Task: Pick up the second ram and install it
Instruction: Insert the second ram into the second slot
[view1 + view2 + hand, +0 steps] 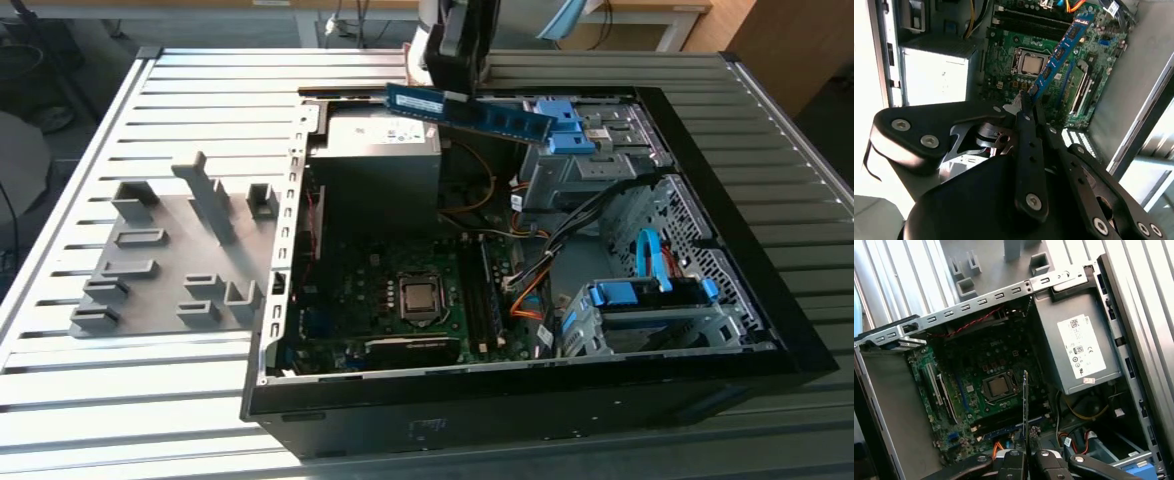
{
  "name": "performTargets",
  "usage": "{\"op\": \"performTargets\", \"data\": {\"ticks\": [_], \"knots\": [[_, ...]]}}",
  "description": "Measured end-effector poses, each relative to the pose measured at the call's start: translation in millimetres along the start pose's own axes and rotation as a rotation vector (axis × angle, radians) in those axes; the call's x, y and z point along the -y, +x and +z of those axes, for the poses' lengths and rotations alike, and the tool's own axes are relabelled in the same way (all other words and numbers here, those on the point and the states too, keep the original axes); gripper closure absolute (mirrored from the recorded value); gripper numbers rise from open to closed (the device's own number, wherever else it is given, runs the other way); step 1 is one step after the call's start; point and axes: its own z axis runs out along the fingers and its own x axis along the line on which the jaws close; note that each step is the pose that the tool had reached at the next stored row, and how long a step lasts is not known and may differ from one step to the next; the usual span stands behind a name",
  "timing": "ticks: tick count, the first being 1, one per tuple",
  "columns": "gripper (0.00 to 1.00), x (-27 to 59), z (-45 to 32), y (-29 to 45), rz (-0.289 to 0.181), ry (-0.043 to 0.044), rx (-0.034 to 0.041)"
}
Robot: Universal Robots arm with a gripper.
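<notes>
The second ram (470, 110) is a long blue circuit-board stick with dark chips. It hangs in the air over the open computer case (747, 300), above the motherboard beside the power supply (380, 150). My gripper (457, 92) is shut on it near the middle of its length. In the second wrist view the ram (1060, 54) sticks out from the gripper (1027, 106) over the motherboard (1004, 75). In the first wrist view the ram (1025, 402) shows edge-on, above the gripper (1026, 446). Dark memory slots (1026, 20) lie beside the processor socket (1031, 64).
The case lies on its side on a slatted metal table (200, 90). A gray plastic holder (174, 250) with upright blocks sits at the exterior view's left of the case. Drive bays with blue latches (567, 125) and cable bundles (534, 270) crowd the case's right side.
</notes>
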Motion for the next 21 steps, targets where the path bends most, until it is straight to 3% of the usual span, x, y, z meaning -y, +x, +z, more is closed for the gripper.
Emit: {"op": "performTargets", "data": {"ticks": [21], "knots": [[0.86,0.0,2.5,0.0,0.281,0.0026,-0.0012]]}}
